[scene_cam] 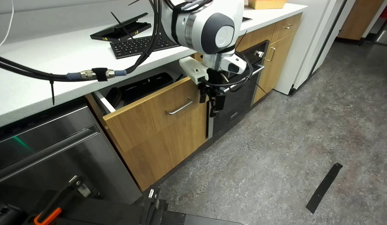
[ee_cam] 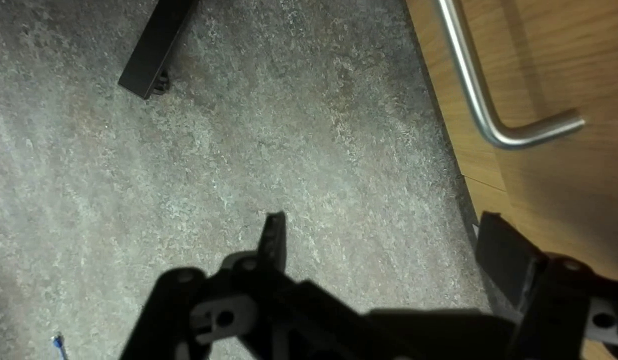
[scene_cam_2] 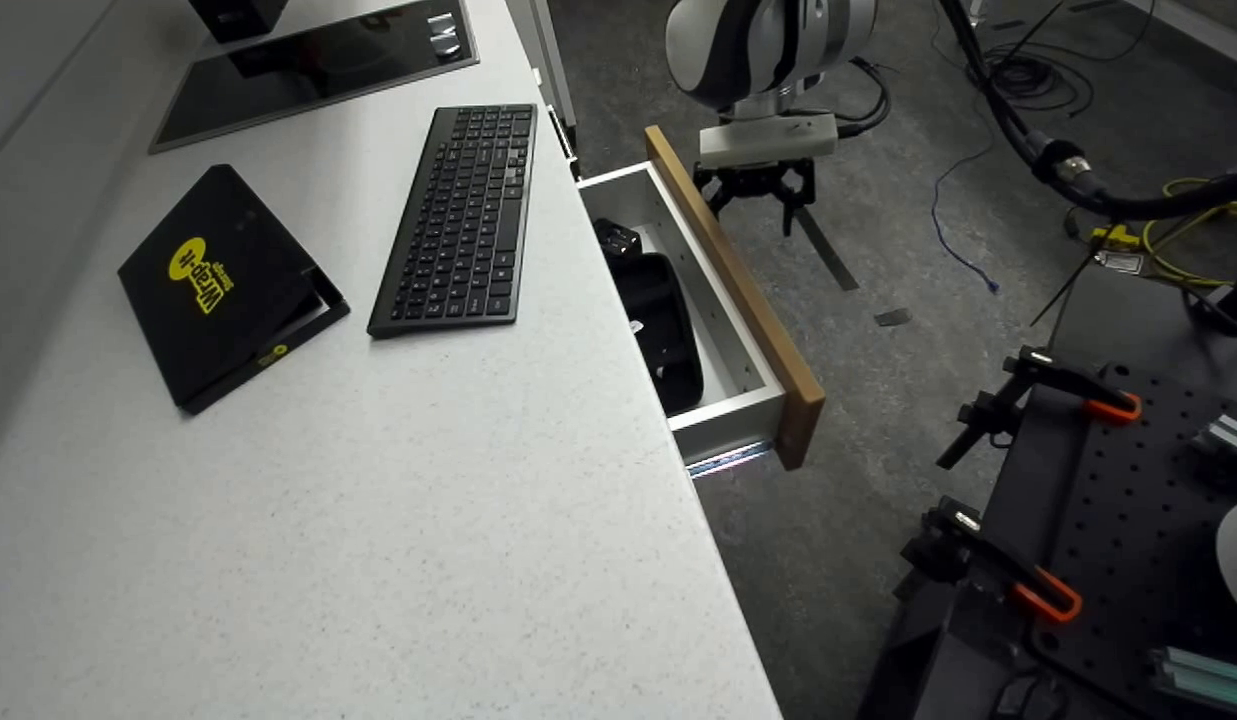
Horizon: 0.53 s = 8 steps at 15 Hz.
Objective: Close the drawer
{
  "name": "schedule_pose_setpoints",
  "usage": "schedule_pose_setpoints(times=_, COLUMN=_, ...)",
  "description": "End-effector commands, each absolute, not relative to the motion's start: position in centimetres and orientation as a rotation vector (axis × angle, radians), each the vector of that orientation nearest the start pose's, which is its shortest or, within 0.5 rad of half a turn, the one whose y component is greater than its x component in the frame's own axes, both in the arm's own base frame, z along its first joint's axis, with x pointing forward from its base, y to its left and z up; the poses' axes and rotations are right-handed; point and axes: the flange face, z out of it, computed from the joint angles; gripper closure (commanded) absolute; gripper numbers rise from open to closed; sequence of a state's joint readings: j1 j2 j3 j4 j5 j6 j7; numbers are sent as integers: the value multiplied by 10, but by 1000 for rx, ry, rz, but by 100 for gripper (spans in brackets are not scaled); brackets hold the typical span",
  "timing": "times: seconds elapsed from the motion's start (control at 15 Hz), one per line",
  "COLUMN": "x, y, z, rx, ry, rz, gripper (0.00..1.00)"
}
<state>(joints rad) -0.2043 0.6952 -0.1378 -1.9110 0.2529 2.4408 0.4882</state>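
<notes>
"Oak-coloured at the face, white inside: that's the drawer [scene_cam_2: 745, 290]. Closed yet?"

"No. In an exterior view it juts from the edge of the desk [scene_cam_2: 458, 520] towards two or three o'clock, showing a black case [scene_cam_2: 678, 380] lying inside."

"How much is left?"

"All the travel needed to bring it flush, I'd judge. Its face stands proud of the wooden panel [scene_cam: 168, 156] at five o'clock below. How much sits under the desk I can't tell."

"And the fingers [ee_cam: 272, 240]?"

"Spread wide, nothing between them. In the wrist view the handle [ee_cam: 466, 65] lies at one o'clock from their gap, ungripped. They hang near the drawer's outer face; touching or not, I can't say."

"Good side for a push, then."

"I think so. That push is what remains."

"Anything in the way?"

"Doubtful: in an exterior view the keyboard [scene_cam_2: 458, 220] is up on the desk, between nine and ten o'clock from the drawer, and the black box [scene_cam_2: 228, 290] at nine."
</notes>
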Motion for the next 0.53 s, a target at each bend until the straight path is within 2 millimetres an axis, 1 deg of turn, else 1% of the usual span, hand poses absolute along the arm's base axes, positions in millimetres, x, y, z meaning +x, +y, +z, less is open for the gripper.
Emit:
schedule_pose_setpoints(times=0.0, x=597, y=-185, z=117, rx=-2666, ry=1406, rz=185, gripper=0)
schedule_pose_setpoints(times=0.47, x=627, y=-144, z=123, rx=-2626, ry=1196, rz=199, gripper=0)
